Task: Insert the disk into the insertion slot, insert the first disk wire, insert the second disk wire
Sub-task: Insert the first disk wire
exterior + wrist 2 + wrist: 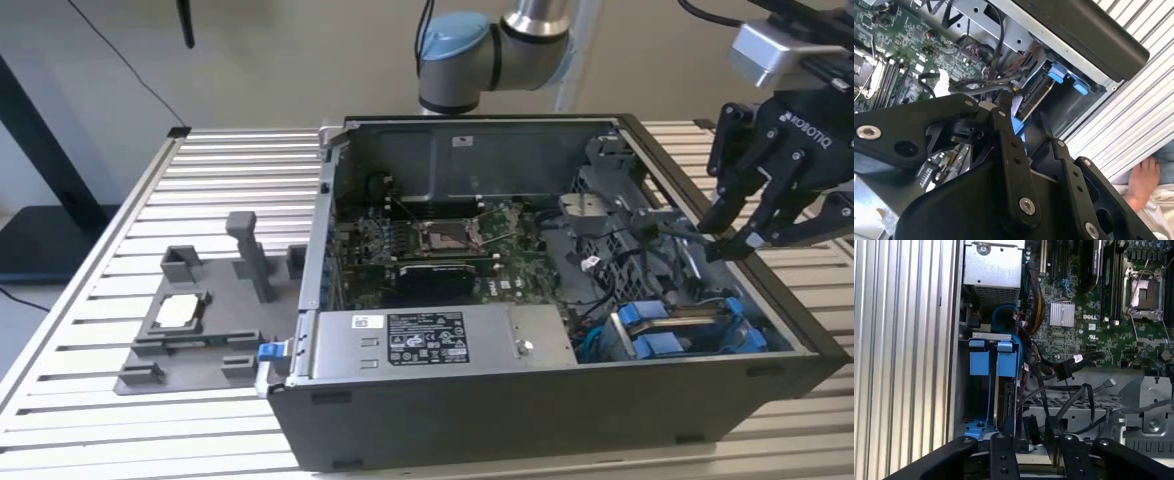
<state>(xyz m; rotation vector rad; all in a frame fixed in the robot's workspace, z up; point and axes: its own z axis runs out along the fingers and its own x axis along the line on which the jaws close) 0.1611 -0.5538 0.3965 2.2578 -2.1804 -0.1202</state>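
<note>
Gripper [738, 240] pinches a disk wire [687, 232] near the insertion slot [654, 345], apparently holding it ready to plug in there.

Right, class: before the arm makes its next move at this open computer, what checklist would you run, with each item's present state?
1. The computer case is open, interior exposed: ok.
2. The gripper hangs over the case's drive-bay end: ok.
3. The insertion slot with its blue tabs is in sight: ok.
4. The disk is fully seated in the slot: cannot tell.
5. The black cables are clear of the gripper: not ok, they run close by it.
6. People are clear: not ok, a foot shows beside the table.
</note>
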